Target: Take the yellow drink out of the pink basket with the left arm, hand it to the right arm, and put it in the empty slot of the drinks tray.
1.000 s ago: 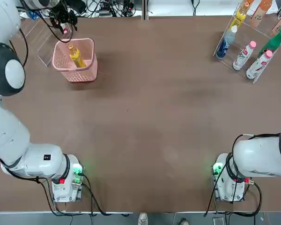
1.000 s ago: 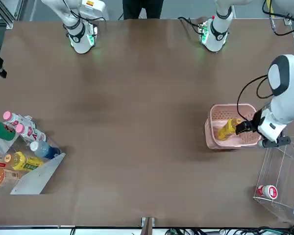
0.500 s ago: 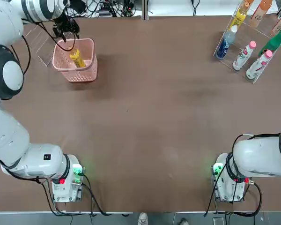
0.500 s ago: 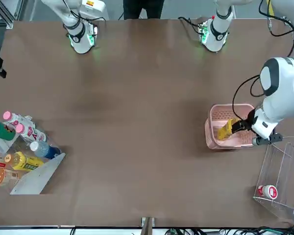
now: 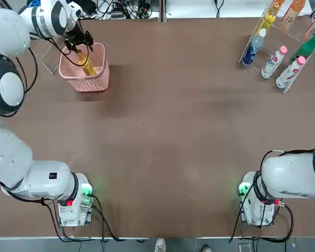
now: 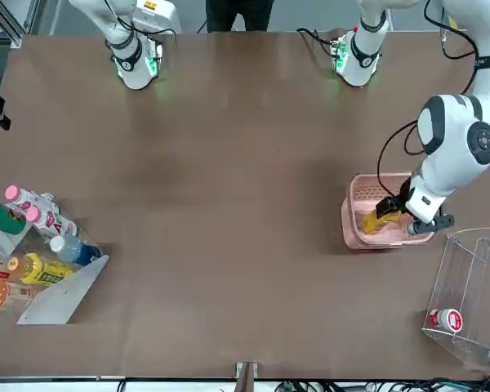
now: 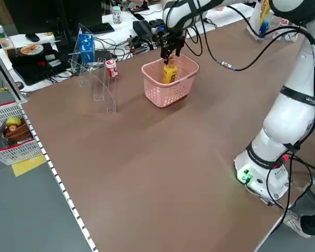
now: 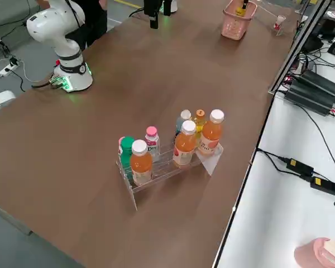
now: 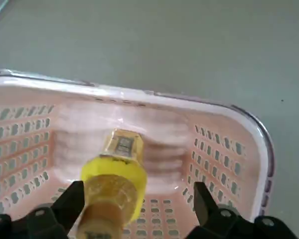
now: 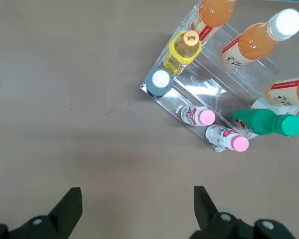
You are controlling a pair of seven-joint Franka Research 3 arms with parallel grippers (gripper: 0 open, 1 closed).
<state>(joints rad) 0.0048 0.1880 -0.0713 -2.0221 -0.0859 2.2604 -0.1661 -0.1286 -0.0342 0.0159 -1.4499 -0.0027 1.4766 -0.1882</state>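
The yellow drink (image 5: 86,64) leans upright inside the pink basket (image 5: 97,79) at the table's far left. My left gripper (image 5: 79,40) reaches down into the basket, open. In the left wrist view its fingers (image 9: 70,203) stand on either side of the yellow drink's cap (image 9: 114,181), apart from it, with the basket wall (image 9: 224,154) around. From the front, the left gripper (image 6: 394,204) dips into the basket (image 6: 351,224) just above the drink (image 6: 377,220). My right gripper (image 10: 137,199) is open and empty, high above bare table, short of the drinks tray (image 10: 209,94).
The clear drinks tray (image 5: 283,50) with several bottles stands at the far right corner. A clear acrylic stand (image 6: 469,298) holding a small red-capped bottle (image 6: 446,319) sits beside the basket. The right arm's body (image 5: 294,176) is folded near its base.
The left gripper has shifted a little over the basket and come down around the yellow drink's top. The right arm has not moved.
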